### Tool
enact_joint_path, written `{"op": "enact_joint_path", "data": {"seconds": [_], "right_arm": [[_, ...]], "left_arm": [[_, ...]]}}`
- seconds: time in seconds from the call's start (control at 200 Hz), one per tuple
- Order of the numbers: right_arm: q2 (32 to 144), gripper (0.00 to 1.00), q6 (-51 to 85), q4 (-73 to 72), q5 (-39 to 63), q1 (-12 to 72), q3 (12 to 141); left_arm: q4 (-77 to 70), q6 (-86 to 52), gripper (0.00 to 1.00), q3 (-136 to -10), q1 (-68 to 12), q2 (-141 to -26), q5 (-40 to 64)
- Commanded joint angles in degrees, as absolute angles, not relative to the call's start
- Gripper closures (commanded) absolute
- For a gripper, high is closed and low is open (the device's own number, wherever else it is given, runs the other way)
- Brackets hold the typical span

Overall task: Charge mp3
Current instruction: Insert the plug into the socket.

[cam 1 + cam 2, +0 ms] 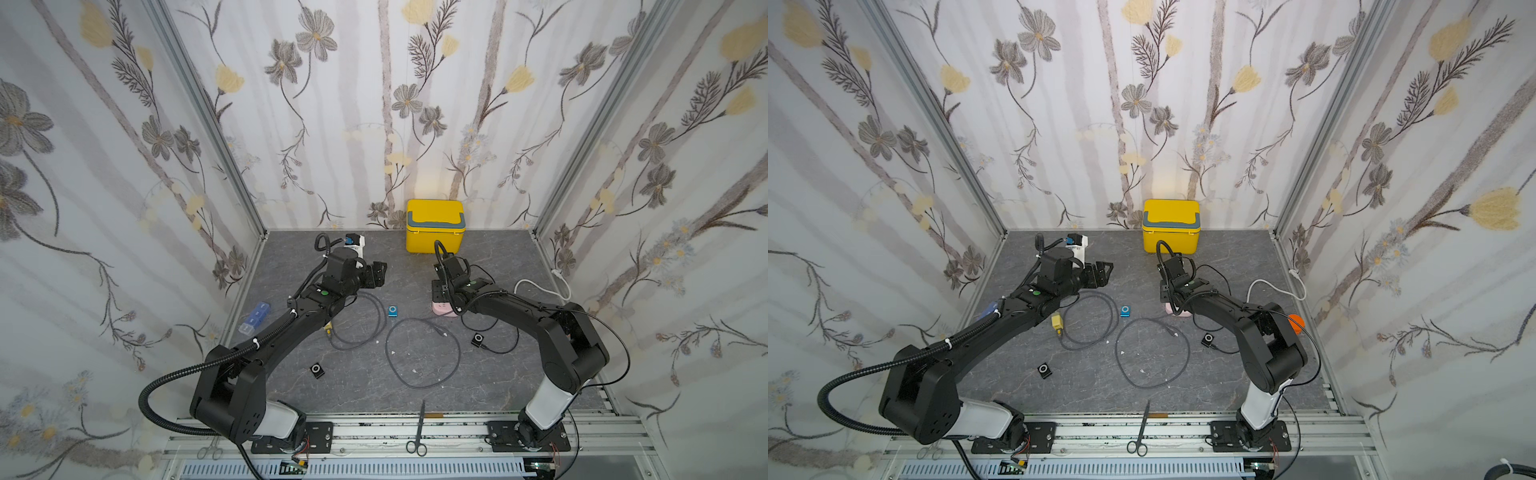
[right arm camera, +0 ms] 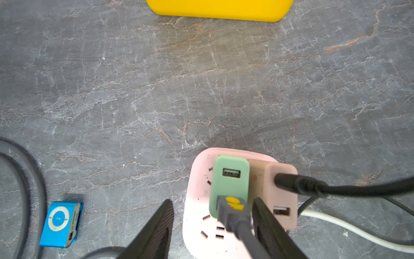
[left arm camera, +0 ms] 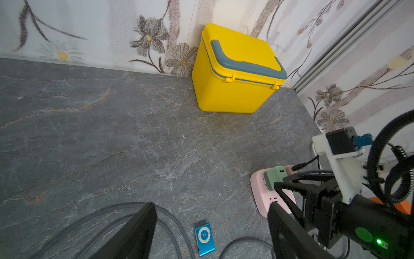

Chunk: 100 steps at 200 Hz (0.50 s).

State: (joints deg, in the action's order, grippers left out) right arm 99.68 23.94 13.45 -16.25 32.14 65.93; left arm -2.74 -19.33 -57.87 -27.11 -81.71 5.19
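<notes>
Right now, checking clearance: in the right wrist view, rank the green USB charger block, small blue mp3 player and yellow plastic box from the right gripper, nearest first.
1. Green USB charger block, right at the right gripper.
2. Small blue mp3 player, off to the robot's left.
3. Yellow plastic box, far ahead at the back.

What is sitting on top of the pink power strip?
A green charger, with a grey USB plug in one port, and a pale pink adapter holding a black cable. The strip's sockets in view below them are open.
</notes>
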Motion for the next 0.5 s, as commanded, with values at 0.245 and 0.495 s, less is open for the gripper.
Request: {"op": "enact_joint_path", "data": {"seconds": [0.245,0.495], "right_arm": [[99.03,0.43,25.90,16.75,-21.03,32.16,67.31],[99.45,0.43,26.61,18.32,-20.81,31.83,68.51]], "left_arm": [[-2.47,-19.86,0.19,-59.17,-27.12,-82.87,6.19],[-2.11,-19.78,0.19,-59.85,-27.15,-83.66,6.30]]}}
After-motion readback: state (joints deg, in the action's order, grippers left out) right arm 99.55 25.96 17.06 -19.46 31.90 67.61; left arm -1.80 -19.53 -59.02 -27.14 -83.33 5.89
